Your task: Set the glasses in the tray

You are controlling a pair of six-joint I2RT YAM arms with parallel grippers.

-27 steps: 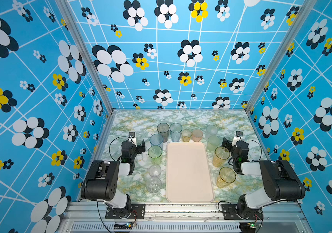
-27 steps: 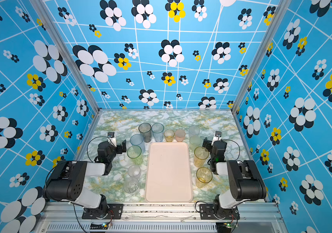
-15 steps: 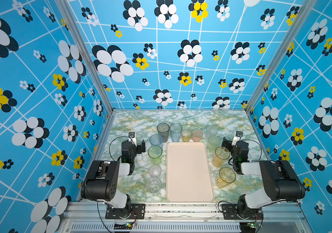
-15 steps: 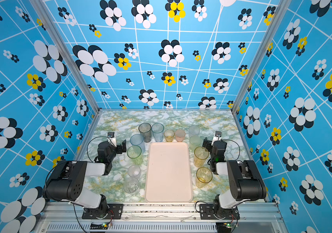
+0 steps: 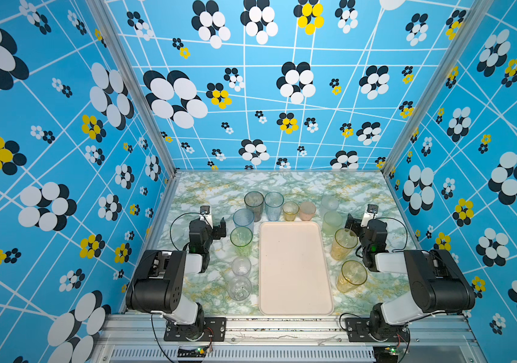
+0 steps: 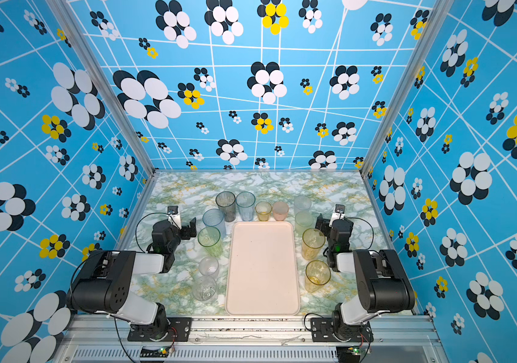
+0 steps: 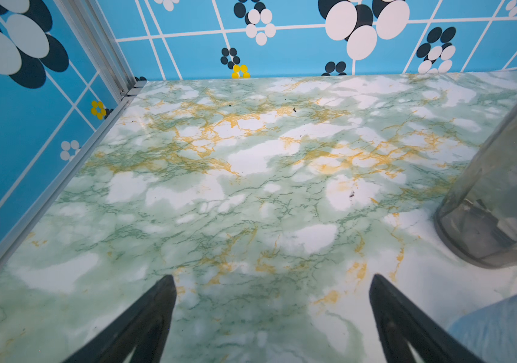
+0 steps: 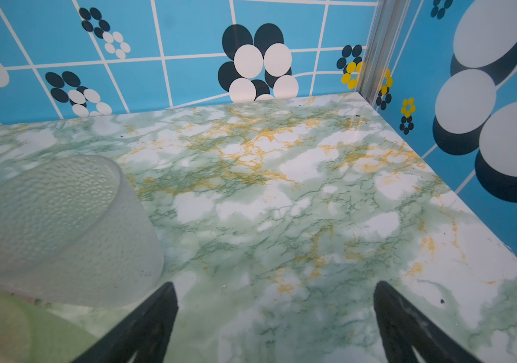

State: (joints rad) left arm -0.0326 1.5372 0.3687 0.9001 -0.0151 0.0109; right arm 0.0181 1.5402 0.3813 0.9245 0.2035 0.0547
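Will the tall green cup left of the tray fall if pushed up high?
Probably: the green cup is much taller than its narrow base. It looks empty, so likely light. It might knock the blue cup beside it.

Seemingly matt tray (image 5: 295, 267); dimpled frosted tumbler (image 8: 62, 226)

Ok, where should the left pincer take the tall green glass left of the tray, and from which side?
Probably its side wall at mid-height, level, from the side away from the tray: the green glass stands upright, the blue glass crowds it behind. The left pincer is open, on that side.
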